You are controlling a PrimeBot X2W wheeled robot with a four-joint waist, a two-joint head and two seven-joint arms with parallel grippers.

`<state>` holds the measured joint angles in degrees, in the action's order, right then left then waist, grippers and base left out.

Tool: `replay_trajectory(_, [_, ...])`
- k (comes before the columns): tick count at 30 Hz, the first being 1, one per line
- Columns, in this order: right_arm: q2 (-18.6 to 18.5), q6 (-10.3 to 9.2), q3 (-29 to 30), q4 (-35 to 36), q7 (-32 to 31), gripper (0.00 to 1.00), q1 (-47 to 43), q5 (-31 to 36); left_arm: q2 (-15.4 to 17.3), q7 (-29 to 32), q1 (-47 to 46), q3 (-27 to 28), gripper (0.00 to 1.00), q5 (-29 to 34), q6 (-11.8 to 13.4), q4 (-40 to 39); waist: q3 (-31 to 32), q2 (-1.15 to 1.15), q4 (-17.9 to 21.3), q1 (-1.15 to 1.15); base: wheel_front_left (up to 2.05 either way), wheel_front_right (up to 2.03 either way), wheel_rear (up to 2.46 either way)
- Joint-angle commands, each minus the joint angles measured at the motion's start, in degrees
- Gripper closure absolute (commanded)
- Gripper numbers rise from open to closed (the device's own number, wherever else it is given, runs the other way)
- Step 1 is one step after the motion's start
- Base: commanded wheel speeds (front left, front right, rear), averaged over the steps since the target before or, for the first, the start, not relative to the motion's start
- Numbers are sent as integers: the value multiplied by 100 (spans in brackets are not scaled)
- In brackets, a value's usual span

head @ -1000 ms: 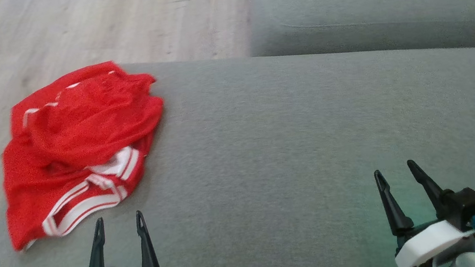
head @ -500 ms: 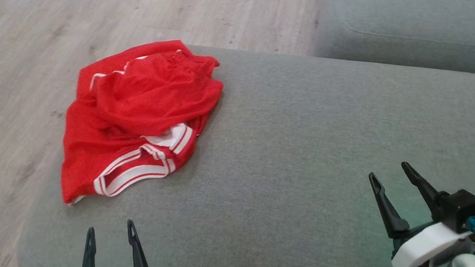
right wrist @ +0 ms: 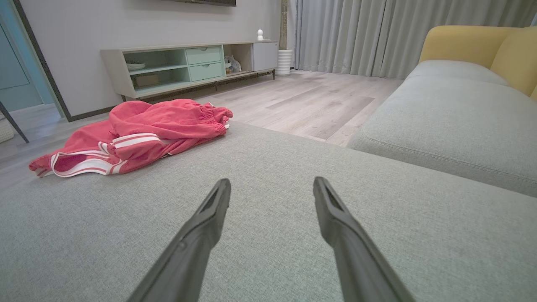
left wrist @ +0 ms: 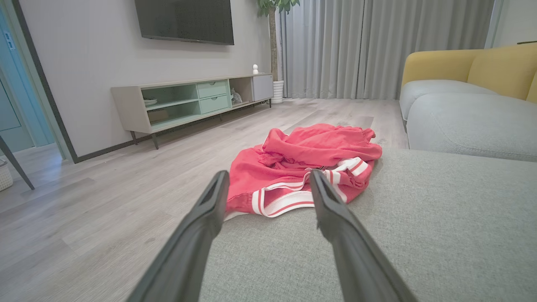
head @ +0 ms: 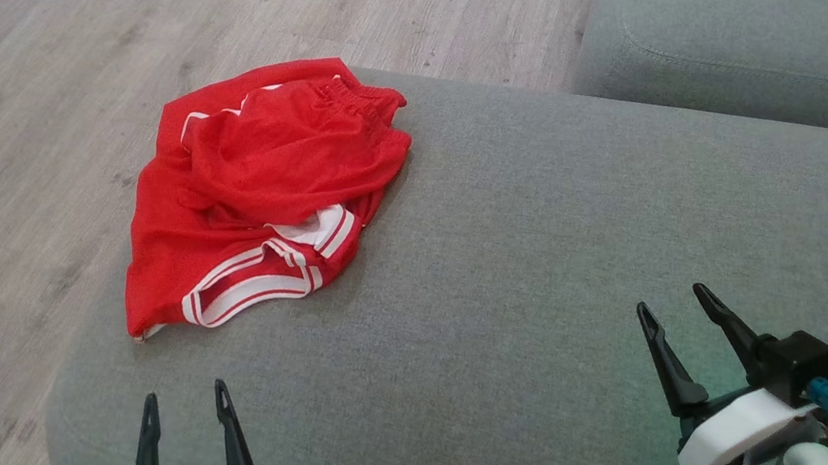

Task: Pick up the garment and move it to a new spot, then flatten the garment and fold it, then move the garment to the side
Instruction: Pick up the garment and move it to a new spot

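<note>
1. Red garment (head: pixel 269 197) lies crumpled at the far-left corner of the grey cushion (head: pixel 521 290); folds hide its shape, and one edge lies over the rim.
2. Left gripper (head: pixel 184 390): spread wide, empty, near the garment but apart.
3. Right gripper (head: pixel 670 297): spread wide, empty, well apart.
4. Cabinet (left wrist: pixel 188 100) shelves: contents too small to tell.

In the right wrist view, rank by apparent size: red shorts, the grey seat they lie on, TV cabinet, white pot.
1. Grey seat
2. Red shorts and TV cabinet: look alike, cabinet farther, so unranked
3. White pot
</note>
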<state>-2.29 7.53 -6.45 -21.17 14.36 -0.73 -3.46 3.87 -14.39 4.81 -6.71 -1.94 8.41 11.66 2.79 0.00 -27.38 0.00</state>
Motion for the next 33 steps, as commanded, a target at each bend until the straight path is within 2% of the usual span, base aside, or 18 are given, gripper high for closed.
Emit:
replay_trajectory(1, [-59, -4, -129, 161, 63, 0, 202, -1, 20, -61, -195, 216, 0, 51, 26, -209, -4, 0, -2, 0, 0, 0, 0])
replay_trajectory(5, [-59, -4, -129, 164, 63, 0, 198, 11, 28, -61, -224, 241, 0, 80, 49, -274, -29, 0, -24, 0, 0, 0, 0])
replay_trajectory(11, [-59, -4, -18, 171, 63, 0, 102, 114, 227, -61, -503, 233, 0, 202, 25, -551, -156, 0, -120, 0, 0, 0, 0])
replay_trajectory(19, [-59, -4, 340, 344, 63, 0, 348, 609, 597, -61, -1837, 473, 0, 2, -282, -1074, -974, 0, -93, 0, 0, 0, 0])
replay_trajectory(22, [-59, -4, 457, 397, 63, 0, 522, 901, 752, -61, -2554, 483, 0, -34, -483, -1026, -1335, 0, -2, 0, 0, 0, 0])
replay_trajectory(28, [-63, -4, 706, 607, 63, 0, 868, 1521, 922, 41, -4321, 201, 0, -72, -1013, -183, -2085, 0, 243, 0, 0, 0, 0])
replay_trajectory(33, [-320, -4, 826, 1045, 63, 0, 1045, 1878, 798, 212, -5877, -16, 0, -160, -1258, 959, -2695, 0, 425, 0, 0, 0, 0])
